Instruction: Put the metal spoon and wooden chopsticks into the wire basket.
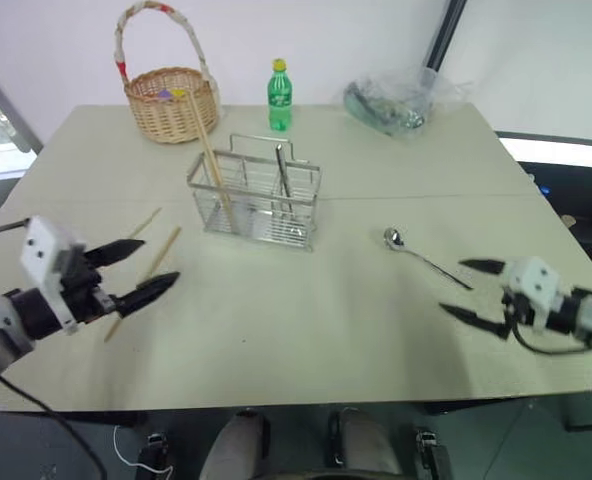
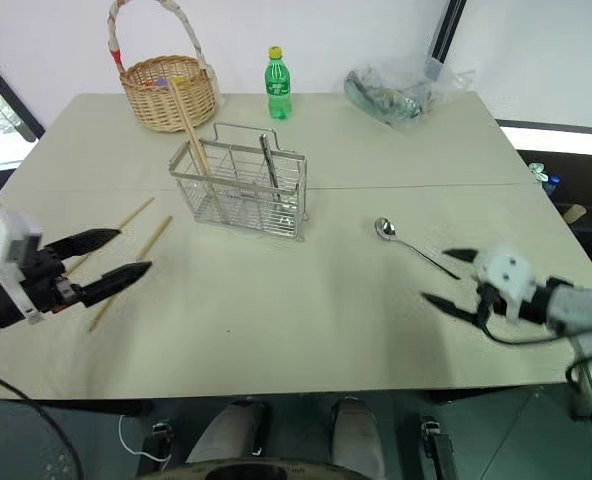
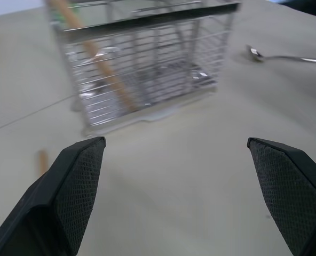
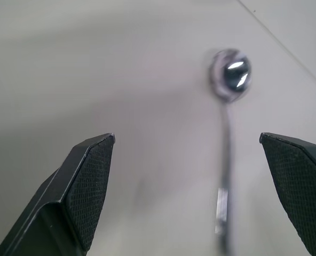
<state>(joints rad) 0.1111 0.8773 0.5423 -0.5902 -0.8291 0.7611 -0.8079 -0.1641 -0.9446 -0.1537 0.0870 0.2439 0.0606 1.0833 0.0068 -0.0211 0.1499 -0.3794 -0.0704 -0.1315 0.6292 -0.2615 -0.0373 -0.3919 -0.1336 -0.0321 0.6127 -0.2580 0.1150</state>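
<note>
Right tool (image 1: pixel 472 291) spread near metal spoon (image 1: pixel 413 250), left tool (image 1: pixel 153 266) spread over perhaps two wooden chopsticks (image 1: pixel 146 272)

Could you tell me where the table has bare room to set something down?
Bare: the near middle, between the wire basket, the loose chopsticks and the metal spoon. Crowded: the far edge, with wicker basket, bottle and bag.

Metal spoon (image 1: pixel 394 238) right of wire basket (image 1: pixel 256 195)

No readable text anywhere; the green bottle's (image 1: pixel 279 94) label is too small to read
</note>
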